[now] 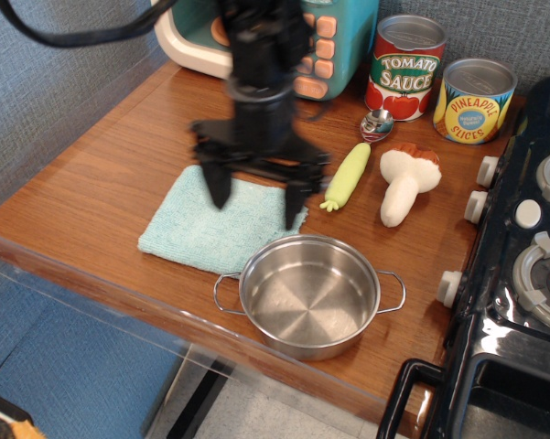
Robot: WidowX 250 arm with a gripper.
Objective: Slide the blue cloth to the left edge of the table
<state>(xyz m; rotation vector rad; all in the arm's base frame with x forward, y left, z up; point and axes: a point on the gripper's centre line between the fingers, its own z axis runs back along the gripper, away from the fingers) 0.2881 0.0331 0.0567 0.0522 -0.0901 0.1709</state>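
Pale aqua-blue terry cloth (210, 229) flat on brown wood-grain surface (110, 174) near front edge, round steel two-handled pot (309, 294) touching its right corner, black gripper (253, 196) above cloth, jaws spread wide, holding nothing

The blue cloth (215, 229) is matt, nubbly terry. The table (110, 169) shows glossy brown wood grain. The pot (309, 294) is brushed, reflective steel.
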